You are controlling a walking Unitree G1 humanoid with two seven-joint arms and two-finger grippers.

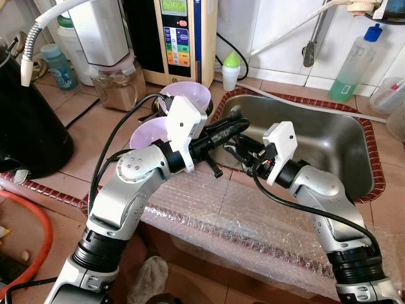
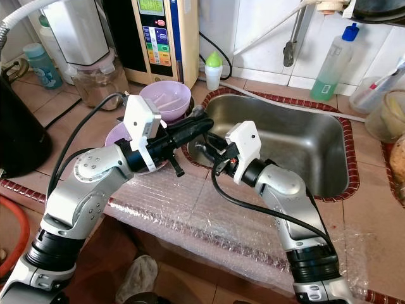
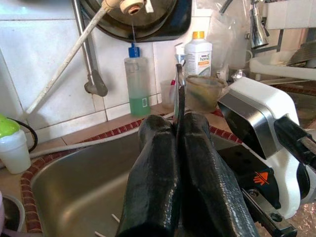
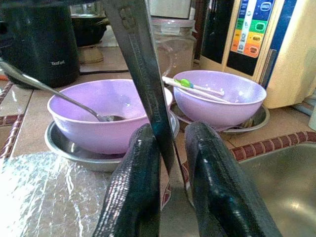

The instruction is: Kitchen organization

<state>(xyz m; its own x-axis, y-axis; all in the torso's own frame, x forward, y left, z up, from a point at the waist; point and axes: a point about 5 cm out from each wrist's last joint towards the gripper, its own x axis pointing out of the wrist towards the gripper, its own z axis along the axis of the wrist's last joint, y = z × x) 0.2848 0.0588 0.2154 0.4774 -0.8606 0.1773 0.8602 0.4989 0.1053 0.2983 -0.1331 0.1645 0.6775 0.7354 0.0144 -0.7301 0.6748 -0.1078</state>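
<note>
— Terracotta counter tiles (image 1: 95, 126) are seen around a steel sink (image 1: 329, 145), with bubble wrap (image 1: 240, 215) laid along the front edge. What is held?

— A thin metal utensil (image 3: 180, 94) is pinched between the closed fingers of the left gripper (image 1: 235, 125), over the sink's near-left corner. Its flat metal handle (image 4: 143, 64) passes between the open fingers of the right gripper (image 4: 170, 163).

— And the bowls?

— Two purple bowls (image 4: 219, 96) are set on metal plates (image 4: 64, 145) left of the sink; a spoon (image 4: 44, 89) is rested in the nearer one.
</note>
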